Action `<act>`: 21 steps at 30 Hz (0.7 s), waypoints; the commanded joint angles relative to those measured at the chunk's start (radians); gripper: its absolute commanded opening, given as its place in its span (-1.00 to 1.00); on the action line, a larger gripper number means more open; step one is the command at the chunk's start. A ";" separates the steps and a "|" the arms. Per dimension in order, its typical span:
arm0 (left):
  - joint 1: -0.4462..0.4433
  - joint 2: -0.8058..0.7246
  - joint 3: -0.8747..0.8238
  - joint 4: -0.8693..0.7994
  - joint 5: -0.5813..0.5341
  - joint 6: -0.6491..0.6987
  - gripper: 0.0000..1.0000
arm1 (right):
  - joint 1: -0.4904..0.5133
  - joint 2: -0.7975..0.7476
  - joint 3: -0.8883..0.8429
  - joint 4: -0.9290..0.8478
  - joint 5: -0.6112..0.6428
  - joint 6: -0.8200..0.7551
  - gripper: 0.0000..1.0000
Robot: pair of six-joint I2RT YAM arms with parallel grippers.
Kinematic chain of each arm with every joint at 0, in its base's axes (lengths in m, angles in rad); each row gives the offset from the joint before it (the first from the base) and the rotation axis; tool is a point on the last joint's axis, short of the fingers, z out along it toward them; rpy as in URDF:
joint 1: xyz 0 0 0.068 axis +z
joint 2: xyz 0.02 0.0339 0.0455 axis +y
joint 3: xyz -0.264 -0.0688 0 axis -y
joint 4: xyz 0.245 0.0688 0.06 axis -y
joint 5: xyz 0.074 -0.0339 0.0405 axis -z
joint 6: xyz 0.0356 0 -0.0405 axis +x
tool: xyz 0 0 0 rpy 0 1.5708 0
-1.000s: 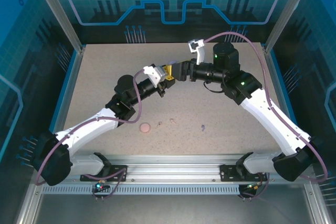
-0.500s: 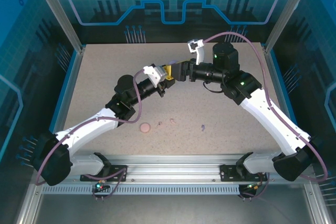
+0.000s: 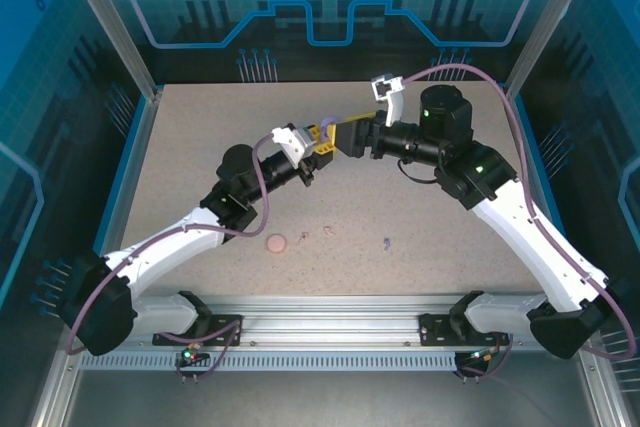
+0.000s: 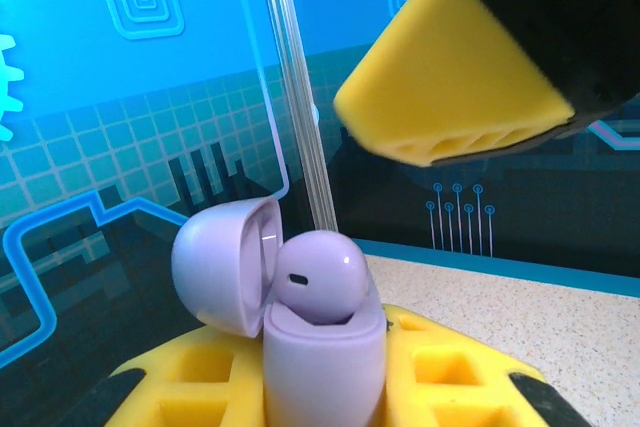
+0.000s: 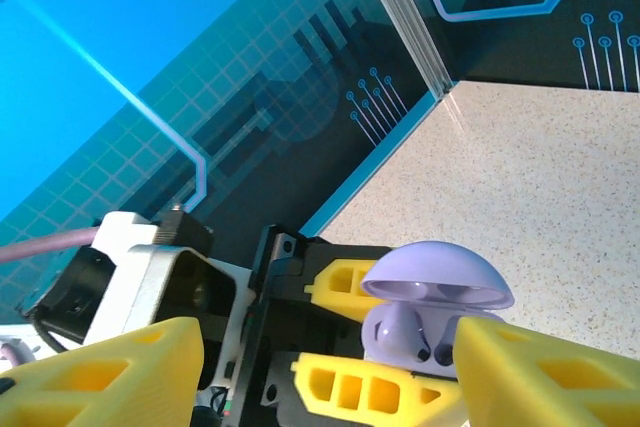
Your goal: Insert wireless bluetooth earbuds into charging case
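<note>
Earbud in lavender (image 4: 322,280) — seated head-up in the open lavender charging case (image 4: 325,367), lid (image 4: 220,262) tipped back to one side. Case raised above the desk (image 3: 180,167), pinched between the yellow pads of the left claw (image 3: 322,140). Right claw (image 3: 352,135) spread wide just beside the case, apart from it. Lying near the desk's front edge — pink round case (image 3: 276,243), first pale pink earbud (image 3: 305,237) just beside it, second pale pink earbud (image 3: 330,231) next along, loose lavender earbud (image 3: 386,242) farther right.
</note>
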 commanded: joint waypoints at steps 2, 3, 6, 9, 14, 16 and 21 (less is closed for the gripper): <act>-0.001 -0.027 -0.009 0.045 -0.006 -0.019 -1.00 | 0.013 -0.013 0.007 -0.004 -0.040 0.021 0.36; -0.001 -0.026 -0.009 0.045 -0.005 -0.019 -1.00 | 0.020 -0.013 0.004 -0.005 -0.044 0.022 0.35; -0.001 -0.027 -0.007 0.043 -0.005 -0.017 -1.00 | 0.047 -0.013 -0.007 -0.006 -0.051 0.021 0.35; -0.002 -0.027 -0.004 0.041 -0.003 -0.016 -1.00 | 0.069 -0.006 -0.015 -0.008 -0.056 0.018 0.35; -0.001 -0.025 0.002 0.035 -0.004 -0.010 -1.00 | 0.087 0.010 -0.021 -0.002 -0.058 0.018 0.34; -0.001 -0.024 0.002 0.033 -0.003 -0.010 -1.00 | 0.088 0.016 -0.023 -0.001 -0.055 0.015 0.34; -0.001 -0.030 0.003 0.035 0.003 -0.013 -1.00 | 0.084 0.027 -0.023 -0.010 -0.032 -0.001 0.34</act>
